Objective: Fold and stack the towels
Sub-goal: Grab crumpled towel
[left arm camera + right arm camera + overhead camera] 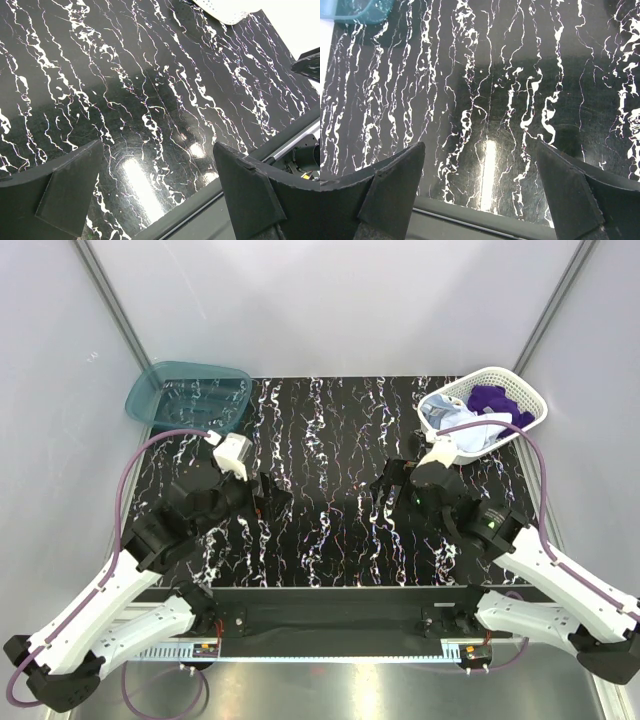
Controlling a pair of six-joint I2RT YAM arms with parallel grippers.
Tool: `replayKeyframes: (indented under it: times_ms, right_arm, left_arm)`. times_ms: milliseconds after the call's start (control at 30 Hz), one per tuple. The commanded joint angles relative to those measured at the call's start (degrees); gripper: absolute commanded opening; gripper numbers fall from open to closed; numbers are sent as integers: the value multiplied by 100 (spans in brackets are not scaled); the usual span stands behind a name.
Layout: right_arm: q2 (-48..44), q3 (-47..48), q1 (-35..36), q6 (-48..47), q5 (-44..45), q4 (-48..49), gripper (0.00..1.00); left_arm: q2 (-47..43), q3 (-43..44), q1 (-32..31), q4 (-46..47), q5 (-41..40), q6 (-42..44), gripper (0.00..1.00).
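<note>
Both arms hover over the marbled tabletop (330,420), left gripper (272,498) and right gripper (392,482) spread wide, holding nothing. The purple towel (492,400), white towel (482,435) and light blue towel (436,417) lie heaped inside the mesh basket (524,390). The right gripper, nearer the basket, should pinch the topmost cloth's edge and lift it out alone.

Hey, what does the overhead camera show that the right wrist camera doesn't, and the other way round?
Only the top view shows the white mesh basket at the far right, holding the deep purple towel, white towel and light blue towel. Only the right wrist view shows its two dark fingers up close, spread apart with nothing between them. Both show the black white-veined table and the teal translucent bin.
</note>
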Motion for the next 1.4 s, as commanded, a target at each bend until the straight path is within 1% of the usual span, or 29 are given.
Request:
replayKeyframes:
  times_ms: [0,67,133,167,200,267,300,333,367,400,467,500,533,567,600,667,700,767,867,933,967,1033,1100,1200,1233,1267,1300,1333,1367]
  right_arm:
    - [25,151,8,85,257,202,100]
    - [34,169,8,-28,353,202,100]
    - [138,204,8,-204,677,158,100]
    - [209,213,8,-501,940,228,100]
    - [409,213,-18,-834,1438,559,100]
    - [761,466,-674,-1563,1750,791,100]
    - [1233,711,-1095,-1654,1455,661,100]
    - [1455,1218,-2013,-1751,1252,581,100]
    - [1675,1424,-2396,-1969,1085,554,100]
    - [2060,1608,-2748,-2128,587,606,100]
    - [2449,2040,-3521,-2444,442,668,98]
    - [2842,2154,-3752,-2507,380,651,96]
    - [3037,2373,-3971,-2542,232,616,91]
    - [3222,2462,-4400,-2569,-196,598,87]
    - [3572,2559,-4604,-2578,-470,598,83]
    - [3882,2726,-4991,-2700,-945,703,75]
    - [4196,2796,-5167,-2770,-1113,773,74]
    - [4506,3077,-5431,-2902,-1394,765,72]
    - [5033,3332,-5669,-3043,-1440,791,72]
    - [5359,3464,-5888,-3078,-1579,844,75]
    - [5482,3526,-5951,-3131,-1893,879,76]
    - [5824,3675,-6030,-3166,-2098,976,76]
    - [6105,3772,-6039,-3289,-2239,1098,73]
    - [6396,4070,-6039,-3430,-2354,1108,48]
    - [6449,4376,-6030,-3448,-2354,1038,29]
    - [6467,4562,-6030,-3439,-2371,924,23]
    - [6432,4737,-6030,-3422,-2432,758,14]
    - [6380,5096,-6030,-3326,-2511,652,0]
    - [6292,5274,-6030,-3299,-2947,485,0]
  left_arm:
    - [-81,6,15,263,0,126,99]
    - [-55,23,15,236,-44,144,99]
    - [-20,41,6,228,-70,153,99]
    - [-3,32,15,236,-79,161,99]
    - [24,32,15,254,-79,144,99]
    - [120,32,15,298,-79,91,99]
    - [155,58,6,298,-79,39,99]
    - [208,93,15,228,-79,4,99]
    - [304,154,6,184,-45,-49,99]
    - [349,173,6,114,69,-49,99]
    - [454,216,6,43,201,-23,99]
    - [489,208,15,0,193,-6,99]
    - [507,225,15,-79,193,-6,99]
    - [507,217,15,-106,184,-6,99]
    - [490,182,6,-132,158,-6,99]
    - [446,94,6,-107,140,-14,99]
    - [402,-28,15,-54,114,-23,99]
    - [376,-108,6,-10,131,-75,99]
    - [419,-188,6,17,211,-58,99]
    - [489,-214,15,17,167,-41,99]
    - [516,-214,15,8,123,3,99]
    - [560,-205,6,-1,-34,21,99]
    - [604,-214,6,34,-97,38,99]
    - [630,-223,15,148,-141,30,99]
    - [648,-214,15,157,-150,30,99]
    - [657,-205,15,166,-167,21,99]
    - [683,-170,15,175,-185,-5,99]
    - [692,-161,15,184,-202,-14,99]
    - [692,-144,6,192,-220,-67,99]
